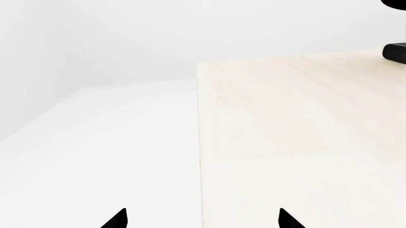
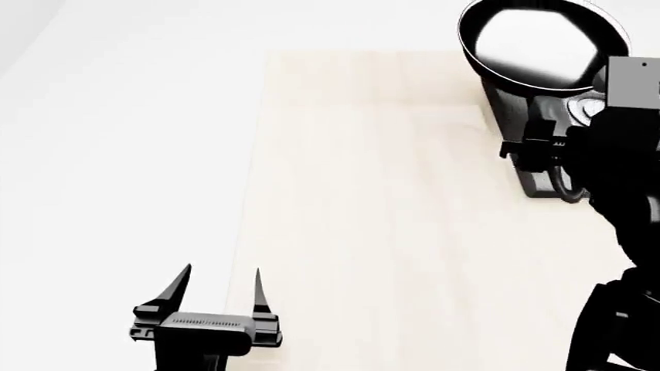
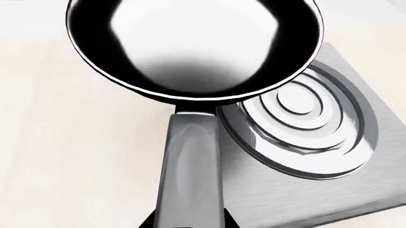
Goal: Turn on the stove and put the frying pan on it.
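The frying pan (image 3: pixel 190 42) is black with a shiny inside, and its long handle (image 3: pixel 190 161) runs back between the jaws of my right gripper (image 3: pixel 190 224), which is shut on it. The pan hangs above the stove (image 3: pixel 355 199), partly over its ring burner (image 3: pixel 304 123) and off-centre from it. In the head view the pan (image 2: pixel 542 39) is at the top right, above the stove's dark slab (image 2: pixel 511 100). My right arm (image 2: pixel 619 170) hides that gripper's jaws there. I cannot make out the knob. My left gripper (image 2: pixel 219 287) is open and empty at the table's left edge (image 1: pixel 203 219).
The light wooden table (image 2: pixel 392 201) stretches between the two arms, with white floor (image 2: pixel 113 154) to its left. Dark shapes (image 1: pixel 396 51) show at the far edge of the left wrist view.
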